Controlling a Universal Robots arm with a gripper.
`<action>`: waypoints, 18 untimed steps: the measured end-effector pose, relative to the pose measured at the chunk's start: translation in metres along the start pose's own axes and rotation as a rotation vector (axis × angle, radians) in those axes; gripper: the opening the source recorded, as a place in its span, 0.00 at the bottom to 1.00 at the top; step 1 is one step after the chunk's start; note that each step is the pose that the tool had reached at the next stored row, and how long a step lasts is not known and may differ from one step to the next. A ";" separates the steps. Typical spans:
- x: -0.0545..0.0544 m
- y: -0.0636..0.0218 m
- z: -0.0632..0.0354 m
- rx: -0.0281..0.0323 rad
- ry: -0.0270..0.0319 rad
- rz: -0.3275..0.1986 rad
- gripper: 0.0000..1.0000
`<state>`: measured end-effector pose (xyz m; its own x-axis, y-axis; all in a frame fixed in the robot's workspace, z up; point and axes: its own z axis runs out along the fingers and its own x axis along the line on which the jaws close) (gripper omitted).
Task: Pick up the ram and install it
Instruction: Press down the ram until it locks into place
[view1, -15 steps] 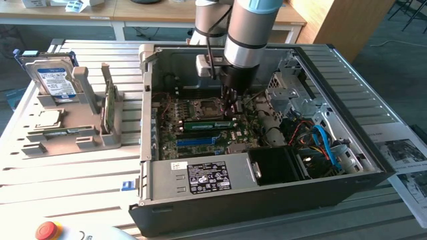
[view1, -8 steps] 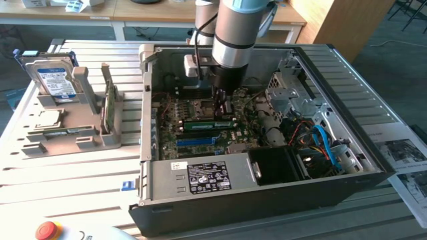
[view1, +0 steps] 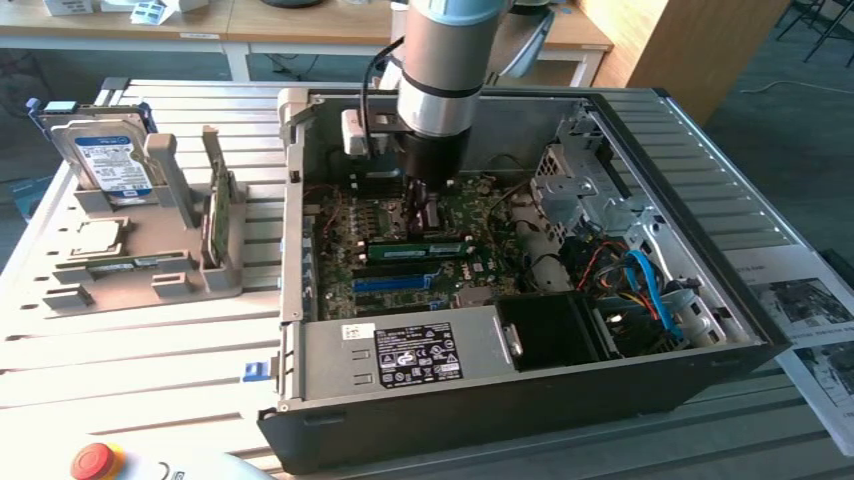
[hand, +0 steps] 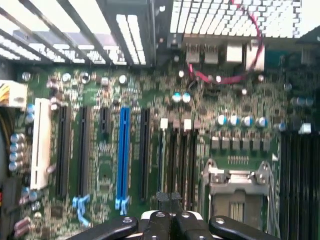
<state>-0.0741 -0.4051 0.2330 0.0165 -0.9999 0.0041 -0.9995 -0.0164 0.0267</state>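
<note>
The ram (view1: 420, 244), a long narrow green stick, lies along a memory slot on the motherboard inside the open computer case (view1: 747, 300). My gripper (view1: 427, 212) reaches down into the case and hangs just above the stick, near its middle; I cannot tell if it touches. In the wrist view my gripper (hand: 170, 197) is shut, its black fingertips pressed together over the row of dark memory slots (hand: 177, 160), with nothing visible between them.
A long blue slot (hand: 123, 150) and black slots run beside the memory slots, with the CPU socket (hand: 235, 185) on the other side. The power supply (view1: 414, 355) and cables (view1: 641, 285) crowd the case. A grey holder (view1: 147, 270) outside carries a hard drive (view1: 110, 160) and another green stick (view1: 214, 215).
</note>
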 end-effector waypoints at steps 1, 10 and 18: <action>0.000 0.0022 0.0002 0.0000 -0.0001 0.000 0.10; 0.002 0.0029 0.0007 0.0000 0.0001 0.000 0.10; 0.003 0.0028 0.0026 0.0000 0.0000 0.000 0.10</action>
<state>-0.0769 -0.4084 0.2305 0.0166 -0.9999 0.0041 -0.9995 -0.0165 0.0268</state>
